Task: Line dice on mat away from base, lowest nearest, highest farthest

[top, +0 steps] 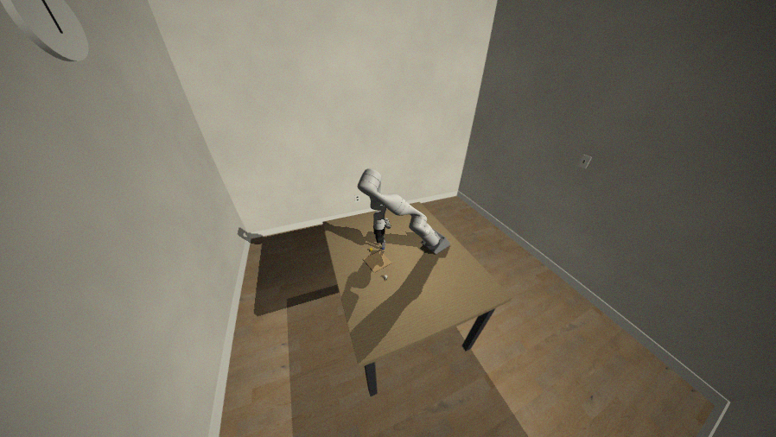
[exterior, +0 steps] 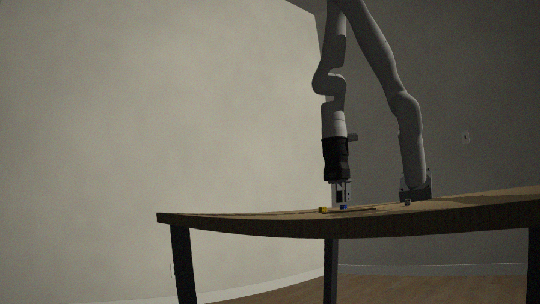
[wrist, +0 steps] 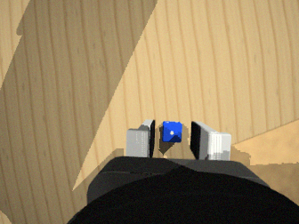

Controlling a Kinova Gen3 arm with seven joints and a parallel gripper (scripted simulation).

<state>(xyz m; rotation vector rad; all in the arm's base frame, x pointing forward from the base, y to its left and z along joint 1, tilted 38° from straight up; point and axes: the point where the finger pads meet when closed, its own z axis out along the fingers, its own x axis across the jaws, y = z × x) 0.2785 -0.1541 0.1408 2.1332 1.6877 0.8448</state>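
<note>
Beside the mat [top: 377,262] [exterior: 361,209] [wrist: 276,144], the gripper [top: 382,247] [exterior: 341,202] [wrist: 173,134] hung released over the blue die [exterior: 343,206] [wrist: 172,132], likely light, stiff, best pinched across opposite sides.

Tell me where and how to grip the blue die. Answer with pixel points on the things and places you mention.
Best grip the blue die [exterior: 343,206] [wrist: 172,132] by two opposite upright sides, coming straight down from above. It is a small cube lying flat, its sides roughly parallel to the pads of the open tool [exterior: 341,203] [wrist: 173,138], with a gap on both sides. Closing level should keep its top face up.
</note>
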